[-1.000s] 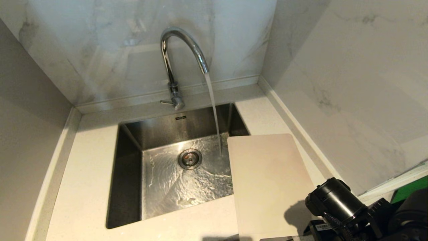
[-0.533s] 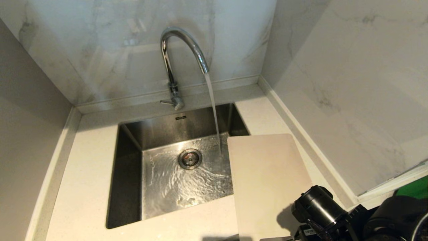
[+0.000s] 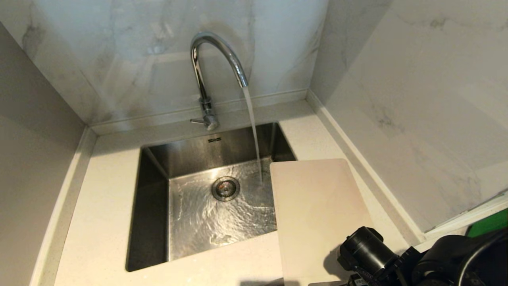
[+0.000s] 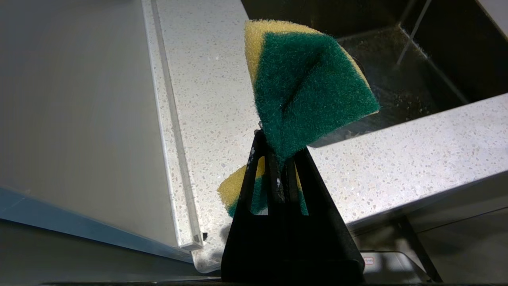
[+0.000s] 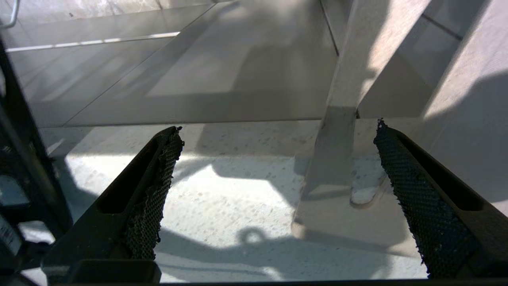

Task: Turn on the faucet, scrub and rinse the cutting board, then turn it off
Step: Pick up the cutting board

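Note:
The chrome faucet (image 3: 216,59) stands behind the sink, and water streams from its spout into the basin. Its thin lever (image 3: 197,121) sticks out to the left at the base. The cream cutting board (image 3: 317,214) lies flat on the counter to the right of the sink, its left edge overhanging the basin. My right arm (image 3: 369,254) is over the board's near end. The right gripper (image 5: 278,131) is open, and the board's slotted end (image 5: 337,159) lies below, between its fingers. My left gripper (image 4: 278,147) is shut on a green-and-yellow sponge (image 4: 305,87).
The steel sink (image 3: 151,206) has a wet floor and a central drain (image 3: 225,188). Marble walls close in behind and to the right. A bright green flat object (image 3: 488,224) shows at the far right edge. The speckled counter (image 4: 206,99) lies under the left gripper.
My right arm has shifted left and lower in the head view, further over the board's near end. Water keeps running; the board has not moved.

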{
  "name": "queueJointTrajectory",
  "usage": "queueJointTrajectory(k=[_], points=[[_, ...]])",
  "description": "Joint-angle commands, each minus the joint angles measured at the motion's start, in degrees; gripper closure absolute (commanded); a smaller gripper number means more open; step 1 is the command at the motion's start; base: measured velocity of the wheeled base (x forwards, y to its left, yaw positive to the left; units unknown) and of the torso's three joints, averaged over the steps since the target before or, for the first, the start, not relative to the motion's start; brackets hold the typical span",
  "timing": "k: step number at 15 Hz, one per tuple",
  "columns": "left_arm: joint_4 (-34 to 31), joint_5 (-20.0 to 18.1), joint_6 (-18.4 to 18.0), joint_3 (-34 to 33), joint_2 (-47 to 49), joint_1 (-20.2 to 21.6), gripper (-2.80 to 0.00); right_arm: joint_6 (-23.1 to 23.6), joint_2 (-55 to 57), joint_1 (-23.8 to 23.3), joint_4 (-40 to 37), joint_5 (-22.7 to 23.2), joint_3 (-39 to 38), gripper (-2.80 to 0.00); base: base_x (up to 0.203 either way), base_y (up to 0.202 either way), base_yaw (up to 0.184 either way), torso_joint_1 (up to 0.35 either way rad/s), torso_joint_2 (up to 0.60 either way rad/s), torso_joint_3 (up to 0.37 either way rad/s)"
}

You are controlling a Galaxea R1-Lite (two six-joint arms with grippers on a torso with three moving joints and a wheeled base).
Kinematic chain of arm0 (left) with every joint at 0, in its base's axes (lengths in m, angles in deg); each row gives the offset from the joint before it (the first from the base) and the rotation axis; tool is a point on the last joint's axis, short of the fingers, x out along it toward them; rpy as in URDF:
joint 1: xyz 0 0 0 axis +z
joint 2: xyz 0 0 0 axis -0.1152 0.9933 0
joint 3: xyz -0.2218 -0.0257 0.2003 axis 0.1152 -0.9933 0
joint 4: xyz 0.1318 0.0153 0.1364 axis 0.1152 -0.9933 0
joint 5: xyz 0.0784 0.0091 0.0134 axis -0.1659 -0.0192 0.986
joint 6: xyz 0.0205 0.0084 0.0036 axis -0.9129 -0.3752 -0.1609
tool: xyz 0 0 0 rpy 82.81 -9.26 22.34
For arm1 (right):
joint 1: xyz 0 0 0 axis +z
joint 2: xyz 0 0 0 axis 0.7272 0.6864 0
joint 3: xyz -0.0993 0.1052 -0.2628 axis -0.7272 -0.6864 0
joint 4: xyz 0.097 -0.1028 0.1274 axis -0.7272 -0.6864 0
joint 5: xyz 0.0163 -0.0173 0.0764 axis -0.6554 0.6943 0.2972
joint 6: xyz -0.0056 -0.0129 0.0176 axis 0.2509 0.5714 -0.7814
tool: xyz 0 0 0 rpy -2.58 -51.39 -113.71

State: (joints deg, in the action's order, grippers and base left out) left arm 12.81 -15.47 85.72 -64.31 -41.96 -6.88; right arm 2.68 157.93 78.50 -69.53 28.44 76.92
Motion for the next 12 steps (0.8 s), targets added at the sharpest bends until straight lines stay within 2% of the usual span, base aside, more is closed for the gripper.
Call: queueJointTrajectory(k=[1, 12], points=[[0.0, 0.04, 0.04, -0.09, -0.01, 0.0, 0.0, 0.42, 1.4, 0.05, 1.54, -0.13, -0.3, -2.8, 0.0, 0.0, 0.0, 0.0, 0.0, 0.0], [0.0, 0.04, 0.04, -0.09, -0.01, 0.0, 0.0, 0.12, 4.38, -0.04, 1.85, -0.32, 1.33, -2.8, 0.0, 0.0, 0.0, 0.0, 0.0, 0.0]])
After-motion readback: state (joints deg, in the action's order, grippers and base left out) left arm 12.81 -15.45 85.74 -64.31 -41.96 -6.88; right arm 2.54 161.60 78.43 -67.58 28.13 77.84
